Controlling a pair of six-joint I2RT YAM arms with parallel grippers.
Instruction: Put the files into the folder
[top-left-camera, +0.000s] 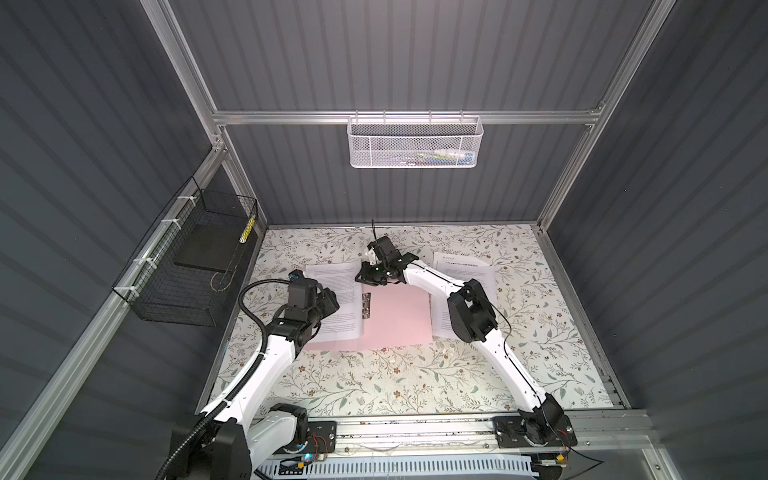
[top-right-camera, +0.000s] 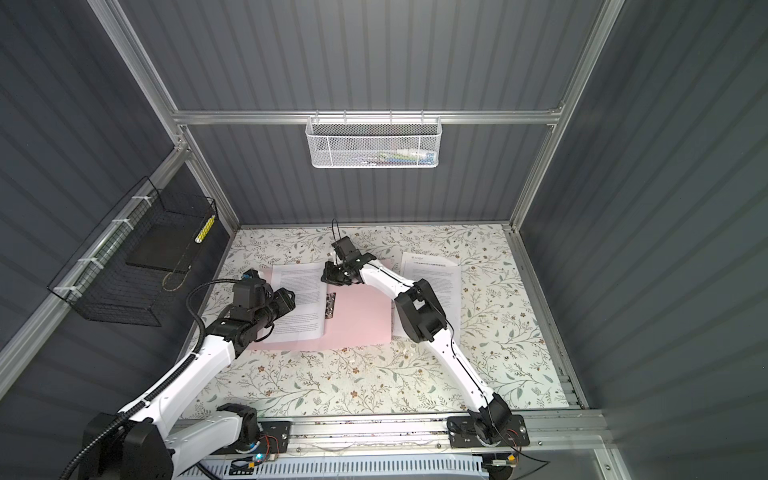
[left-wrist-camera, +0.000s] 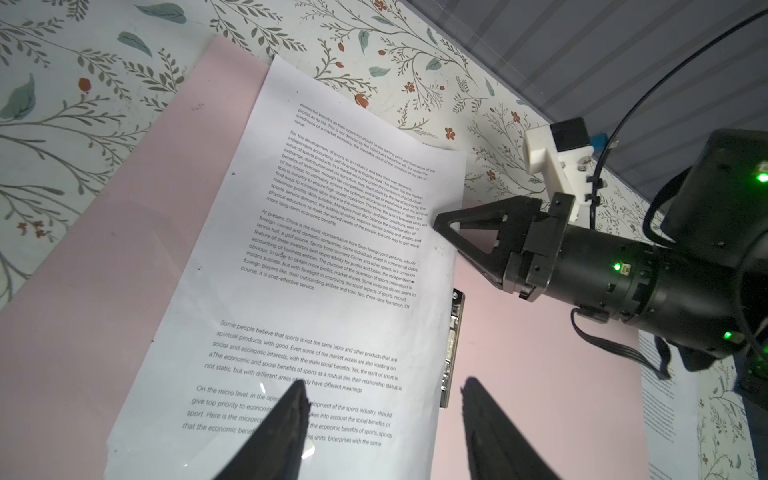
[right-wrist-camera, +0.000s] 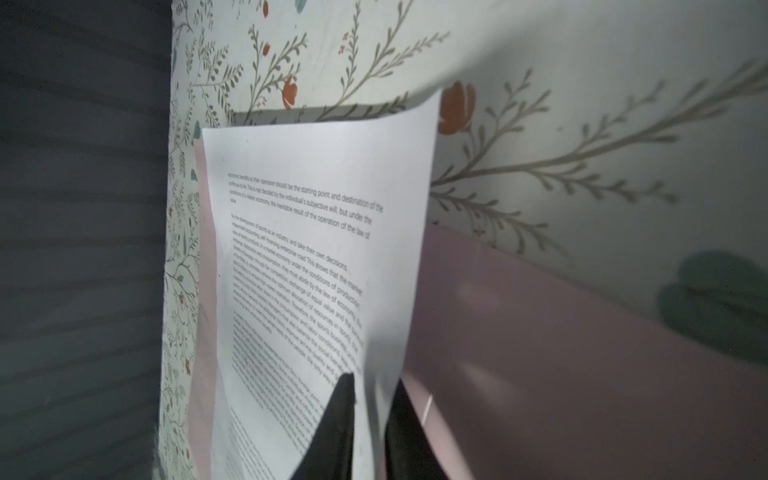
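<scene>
The pale pink folder (top-left-camera: 399, 316) (top-right-camera: 361, 316) lies open on the table, its metal clip (top-left-camera: 366, 305) (left-wrist-camera: 451, 349) along the spine. One printed sheet of the files (top-left-camera: 336, 282) (left-wrist-camera: 332, 249) (right-wrist-camera: 311, 249) rests on its left flap. My right gripper (top-left-camera: 360, 279) (right-wrist-camera: 374, 386) reaches across and is shut on that sheet's spine-side edge near the far end, and the edge curls up a little. My left gripper (top-left-camera: 334, 305) (left-wrist-camera: 384, 399) hovers open over the sheet's near part. A second sheet (top-left-camera: 469, 270) (top-right-camera: 436, 270), with a logo header, lies right of the folder, partly under the right arm.
A black wire basket (top-left-camera: 183, 270) holding a black slab (top-left-camera: 203, 249) hangs on the left wall. A white mesh basket (top-left-camera: 415, 141) hangs on the back rail. The floral tabletop (top-left-camera: 415, 382) stretches in front of the folder.
</scene>
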